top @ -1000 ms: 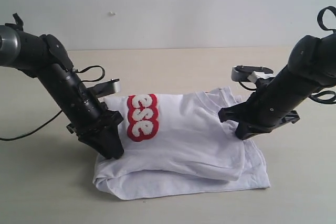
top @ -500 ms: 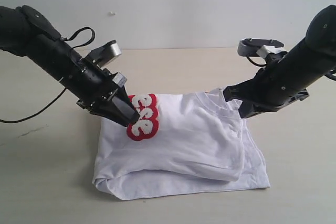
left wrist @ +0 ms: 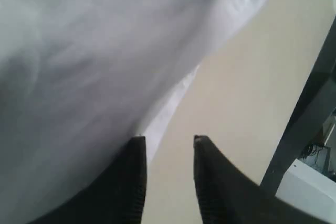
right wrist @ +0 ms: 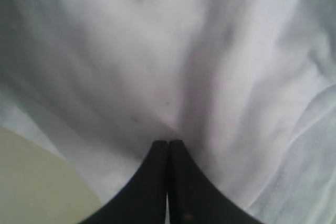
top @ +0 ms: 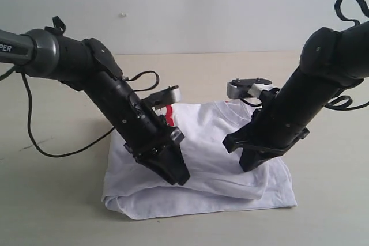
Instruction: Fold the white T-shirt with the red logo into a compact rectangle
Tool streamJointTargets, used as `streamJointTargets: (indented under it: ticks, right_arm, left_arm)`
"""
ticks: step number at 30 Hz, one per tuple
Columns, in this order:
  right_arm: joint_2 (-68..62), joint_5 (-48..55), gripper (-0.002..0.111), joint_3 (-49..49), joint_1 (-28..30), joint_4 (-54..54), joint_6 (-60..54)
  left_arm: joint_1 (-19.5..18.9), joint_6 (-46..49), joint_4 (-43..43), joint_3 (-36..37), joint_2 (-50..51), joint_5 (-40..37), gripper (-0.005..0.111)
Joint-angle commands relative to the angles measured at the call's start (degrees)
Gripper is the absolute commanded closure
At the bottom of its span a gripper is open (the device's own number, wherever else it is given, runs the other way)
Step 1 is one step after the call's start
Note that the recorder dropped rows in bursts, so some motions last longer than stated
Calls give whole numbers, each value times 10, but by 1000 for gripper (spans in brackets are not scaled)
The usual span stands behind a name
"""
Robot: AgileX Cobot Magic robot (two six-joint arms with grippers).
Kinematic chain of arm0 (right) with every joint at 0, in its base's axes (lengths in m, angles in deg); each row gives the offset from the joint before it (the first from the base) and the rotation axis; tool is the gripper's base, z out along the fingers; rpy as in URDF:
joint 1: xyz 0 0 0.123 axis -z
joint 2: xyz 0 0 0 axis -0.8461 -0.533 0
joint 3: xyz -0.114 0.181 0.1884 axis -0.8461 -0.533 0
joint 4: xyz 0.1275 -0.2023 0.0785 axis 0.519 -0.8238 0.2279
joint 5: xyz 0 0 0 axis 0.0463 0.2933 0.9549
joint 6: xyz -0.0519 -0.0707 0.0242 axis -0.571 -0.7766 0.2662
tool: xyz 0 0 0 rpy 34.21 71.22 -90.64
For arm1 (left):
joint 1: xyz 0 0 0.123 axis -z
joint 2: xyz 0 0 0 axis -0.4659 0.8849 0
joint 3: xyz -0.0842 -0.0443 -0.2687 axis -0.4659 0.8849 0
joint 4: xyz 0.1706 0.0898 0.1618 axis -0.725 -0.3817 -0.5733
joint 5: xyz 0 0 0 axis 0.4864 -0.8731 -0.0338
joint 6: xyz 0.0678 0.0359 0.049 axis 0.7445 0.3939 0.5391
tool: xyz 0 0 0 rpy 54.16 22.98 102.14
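On the beige tabletop [top: 52, 205] lies the half-folded T-shirt [top: 210, 136]. The left end effector [left wrist: 169, 142], parted, has the cloth edge just beside it, likely to pinch there; the right end effector [right wrist: 168, 144], closed, hovers over the cloth beneath it.

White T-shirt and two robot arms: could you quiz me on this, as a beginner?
1. Fill in: the right gripper has its jaws ___ above the white T-shirt.
2. True or false: the left gripper stands open in its wrist view.
3. In the exterior view the red logo is: A fully shown; B mostly hidden behind the left arm; C lying apart from the shirt.
Key: 1 shut; 2 true; 3 B.
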Motion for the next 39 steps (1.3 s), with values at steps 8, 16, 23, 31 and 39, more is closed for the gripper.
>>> streamJointTargets:
  ticks: [8, 16, 23, 31, 39]
  right_arm:
    - [-44, -46, 108, 4, -1, -92, 88]
    - [-38, -47, 108, 4, -1, -91, 86]
    - [5, -36, 108, 4, -1, -86, 85]
    - [28, 49, 108, 4, -1, -59, 27]
    - [116, -51, 108, -21, -1, -166, 153]
  left_arm:
    - [10, -13, -26, 1, 34, 8, 74]
    - [8, -9, -18, 3, 15, -16, 74]
    - [5, 8, -19, 3, -43, 17, 74]
    - [-6, -5, -81, 3, -49, 85, 80]
    - [-43, -26, -88, 24, -125, 164, 107]
